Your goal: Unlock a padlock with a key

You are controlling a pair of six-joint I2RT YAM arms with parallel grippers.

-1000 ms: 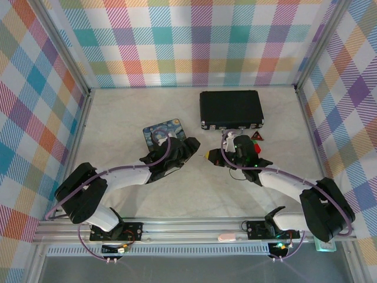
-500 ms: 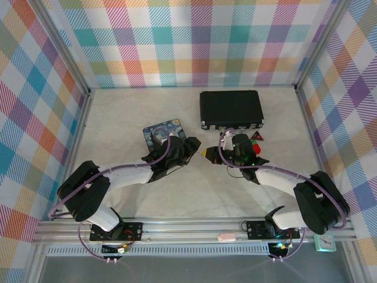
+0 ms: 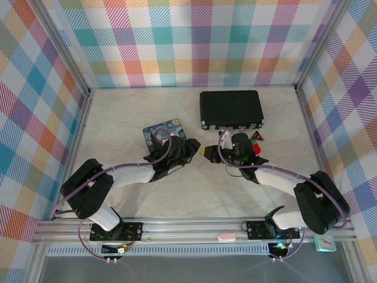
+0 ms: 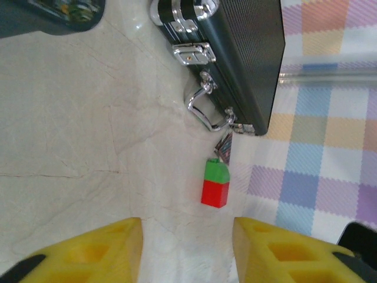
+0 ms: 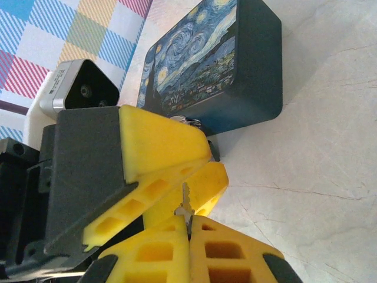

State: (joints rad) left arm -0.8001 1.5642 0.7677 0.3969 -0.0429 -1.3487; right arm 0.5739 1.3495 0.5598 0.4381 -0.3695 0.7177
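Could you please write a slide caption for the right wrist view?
Right gripper shut on the key, its blade pointing at the left gripper, with the blue painted tin behind.

Setting: robot lab test cell.
Walls: plaid cloth panels on three sides.
Frame: aluminium rail carrying bolted arm bases.
Worktop: pale, marble-look.

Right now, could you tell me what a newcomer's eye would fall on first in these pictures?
Most striking are the yellow fingers of the right gripper, shut on the silvery key before the right wrist camera, with the blue painted tin behind. In the top view the black case stands at the far side; the left wrist view shows a red and green block near its handle.
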